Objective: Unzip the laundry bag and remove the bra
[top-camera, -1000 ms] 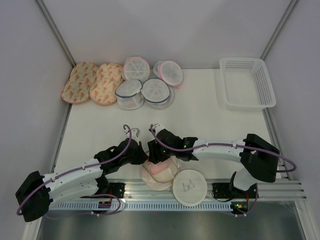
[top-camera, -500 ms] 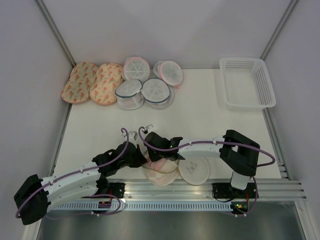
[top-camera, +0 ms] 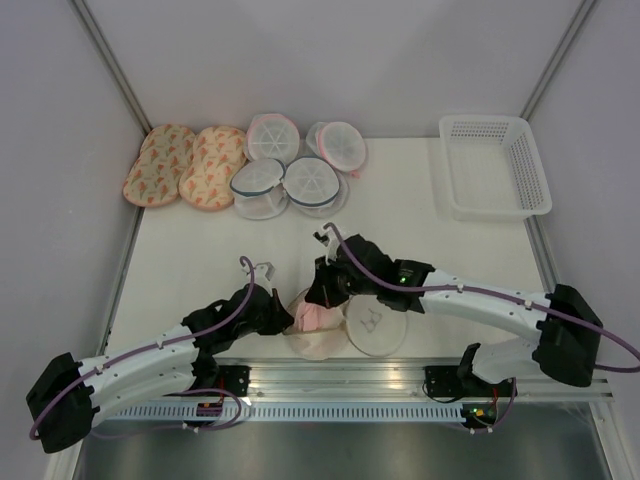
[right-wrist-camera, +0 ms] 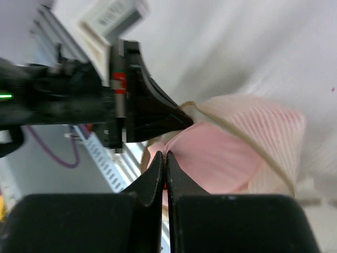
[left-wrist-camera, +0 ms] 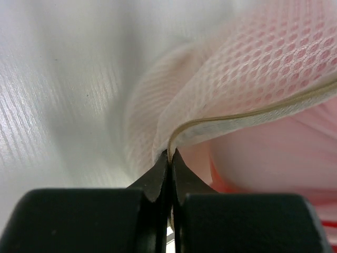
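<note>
Top external: laundry bag (top-camera: 375, 328) splayed open left-right, bra (top-camera: 318, 318) in left half

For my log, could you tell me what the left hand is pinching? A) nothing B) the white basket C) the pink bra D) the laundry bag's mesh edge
D: in the left wrist view the left hand is closed on the laundry bag at its corded mesh edge, the bra lying behind it.

Nothing readable — the laundry bag (top-camera: 388, 338) bears only a black scribble (top-camera: 372, 321).
</note>
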Robot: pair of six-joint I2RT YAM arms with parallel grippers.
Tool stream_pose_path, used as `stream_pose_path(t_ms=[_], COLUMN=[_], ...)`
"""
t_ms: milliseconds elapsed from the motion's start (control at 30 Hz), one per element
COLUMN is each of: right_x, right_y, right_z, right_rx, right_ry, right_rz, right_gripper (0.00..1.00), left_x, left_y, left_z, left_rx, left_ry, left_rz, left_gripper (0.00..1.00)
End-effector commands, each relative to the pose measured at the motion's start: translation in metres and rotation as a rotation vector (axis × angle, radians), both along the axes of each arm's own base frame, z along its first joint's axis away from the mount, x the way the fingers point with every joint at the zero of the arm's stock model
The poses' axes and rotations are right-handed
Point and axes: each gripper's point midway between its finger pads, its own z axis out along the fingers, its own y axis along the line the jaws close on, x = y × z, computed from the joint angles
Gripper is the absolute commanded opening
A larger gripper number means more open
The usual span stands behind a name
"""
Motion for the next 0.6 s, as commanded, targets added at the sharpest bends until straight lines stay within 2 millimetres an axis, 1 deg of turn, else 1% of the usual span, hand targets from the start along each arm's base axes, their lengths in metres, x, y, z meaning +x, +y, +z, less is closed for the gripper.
stream_pose_path(t_ms=[0, 67, 100, 133, 167, 200, 233, 267, 300, 333, 400, 433, 467, 500, 533, 567], right_x=[-0.019, -0.024, -0.022, -0.03, -0.034, -0.035, -0.04, -0.042, -0.038, -0.037, -0.033, -0.035, -0.041, -0.044, -0.049, -0.053], right_y=[0.002, 0.001, 0.0, -0.001, 0.0, -0.002, -0.005, -0.006, -0.01, -0.012, -0.016, -0.018, -0.021, -0.024, -0.027, -0.031], right_z=[0.049, 0.067, 0.074, 0.081, 0.096, 0.105, 0.122, 0.131, 0.137, 0.149, 0.16, 0.171, 0.176, 0.183, 0.195, 0.202], right_rx=[0.203, 0.299, 0.337, 0.374, 0.451, 0.499, 0.579, 0.622, 0.652, 0.696, 0.75, 0.808, 0.835, 0.877, 0.952, 0.992], right_ry=[0.038, 0.037, 0.036, 0.048, 0.032, 0.018, -0.029, -0.02, -0.035, -0.068, -0.075, -0.112, -0.116, -0.079, -0.122, -0.113], right_rz=[0.171, 0.209, 0.217, 0.261, 0.285, 0.295, 0.327, 0.326, 0.318, 0.319, 0.31, 0.331, 0.371, 0.381, 0.42, 0.444], right_gripper=[0.0, 0.01, 0.0, 0.0, 0.0, 0.0, 0.0, 0.01, 0.0, 0.01, 0.0, 0.0, 0.0, 0.0, 0.0, 0.0], left_x=[0.008, 0.009, 0.011, 0.011, 0.012, 0.012, 0.013, 0.013, 0.014, 0.015, 0.016, 0.017, 0.019, 0.02, 0.021, 0.021], left_y=[-0.008, -0.008, -0.009, -0.01, -0.01, -0.011, -0.011, -0.012, -0.013, -0.012, -0.014, -0.013, -0.014, -0.014, -0.014, -0.015], left_z=[0.015, 0.016, 0.018, 0.018, 0.02, 0.021, 0.022, 0.022, 0.024, 0.025, 0.029, 0.029, 0.033, 0.035, 0.036, 0.038], left_rx=[-0.032, -0.031, -0.031, -0.03, -0.033, -0.033, -0.034, -0.034, -0.038, -0.037, -0.043, -0.038, -0.044, -0.048, -0.048, -0.051], left_ry=[-0.019, -0.02, -0.021, -0.02, -0.023, -0.025, -0.027, -0.026, -0.03, -0.035, -0.042, -0.043, -0.051, -0.056, -0.061, -0.066], left_rz=[0.025, 0.026, 0.028, 0.027, 0.028, 0.029, 0.03, 0.031, 0.03, 0.034, 0.035, 0.039, 0.039, 0.042, 0.044, 0.043], left_gripper=[0.02, 0.02, 0.02, 0.02, 0.02, 0.02, 0.02, 0.02, 0.02, 0.02, 0.02, 0.02, 0.02, 0.02, 0.02, 0.02])
